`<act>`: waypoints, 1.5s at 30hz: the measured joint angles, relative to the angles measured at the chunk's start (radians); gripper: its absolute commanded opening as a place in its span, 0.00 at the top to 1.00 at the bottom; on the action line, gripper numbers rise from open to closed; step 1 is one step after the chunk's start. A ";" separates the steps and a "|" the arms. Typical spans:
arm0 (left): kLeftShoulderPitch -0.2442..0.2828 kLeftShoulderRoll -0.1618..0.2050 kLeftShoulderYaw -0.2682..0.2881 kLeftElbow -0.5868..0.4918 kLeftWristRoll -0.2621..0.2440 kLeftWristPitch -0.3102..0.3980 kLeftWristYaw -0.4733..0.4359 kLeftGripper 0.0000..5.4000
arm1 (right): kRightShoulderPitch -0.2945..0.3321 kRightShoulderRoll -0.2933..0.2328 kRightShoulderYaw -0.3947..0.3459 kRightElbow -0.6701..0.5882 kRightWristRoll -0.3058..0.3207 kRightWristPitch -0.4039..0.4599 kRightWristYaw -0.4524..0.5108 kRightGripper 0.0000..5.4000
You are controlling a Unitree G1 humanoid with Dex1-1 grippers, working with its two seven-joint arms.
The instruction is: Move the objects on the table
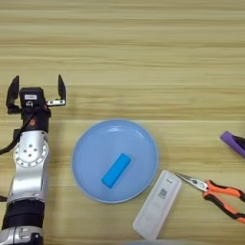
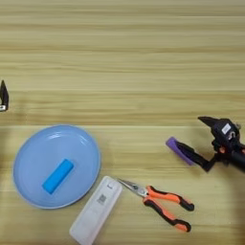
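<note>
A round light-blue plate (image 1: 95, 143) lies on the wooden table (image 1: 143, 57), and a bright-blue block (image 1: 116, 170) rests inside it, set diagonally. A white remote-like device (image 1: 158, 205) lies just off the plate's lower right rim. My left gripper (image 1: 37, 89) is open and empty above the table, up and to the left of the plate. At the right, a purple block (image 2: 178, 149) lies on the table. My right gripper (image 2: 193, 134) is open beside it, with its lower finger (image 2: 196, 156) overlapping the block's upper long side.
Orange-handled needle-nose pliers (image 2: 160, 197) lie between the remote and my right gripper, with the tips pointing left toward the remote.
</note>
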 measured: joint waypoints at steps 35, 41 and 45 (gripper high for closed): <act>0.018 0.000 0.002 -0.038 -0.139 0.003 -0.162 0.00 | -0.023 -0.012 0.117 0.124 -0.036 0.063 0.042 0.62; 0.018 -0.001 0.002 -0.039 -0.139 0.003 -0.162 0.00 | -0.009 -0.012 0.122 0.107 -0.002 0.101 0.067 0.73; 0.018 -0.001 0.002 -0.041 -0.139 0.003 -0.161 0.00 | -0.004 -0.012 0.127 0.096 0.000 0.109 0.071 0.74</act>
